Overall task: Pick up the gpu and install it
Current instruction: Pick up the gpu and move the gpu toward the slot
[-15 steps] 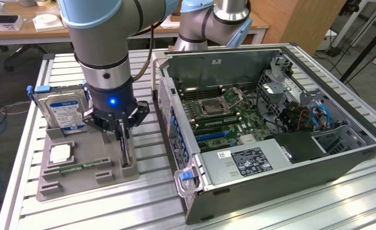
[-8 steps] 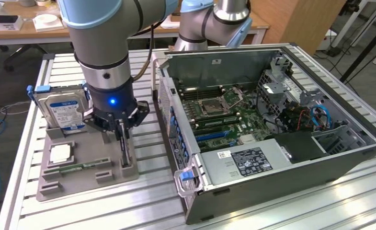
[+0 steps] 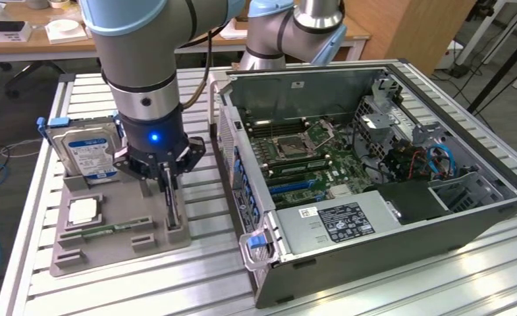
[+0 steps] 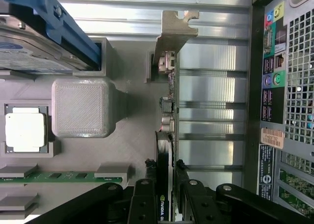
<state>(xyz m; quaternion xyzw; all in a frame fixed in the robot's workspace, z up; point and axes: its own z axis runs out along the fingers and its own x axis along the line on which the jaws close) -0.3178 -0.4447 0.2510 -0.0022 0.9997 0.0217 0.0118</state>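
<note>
The end effector point(image 3: 168, 187) is lowered over a gray holder point(image 3: 100, 253) left of centre in the exterior view, and its fingers point(image 4: 144, 202) are pressed against both faces of the gpu point(image 3: 174, 214). The gpu is seen standing on edge in a slot at the holder's side nearest the case point(image 3: 469, 217), with its base seated in the slot. In the wrist view its silver bracket point(image 4: 174, 30) is seen at the end farthest from the fingers. A hard drive point(image 3: 87, 155), a processor point(image 3: 82, 210) and a green memory stick point(image 3: 108, 230) are also held in the holder. The case is laid open on the tabletop point(image 3: 197, 283) at the exterior view's right, with its motherboard point(image 3: 307, 155) exposed.
</note>
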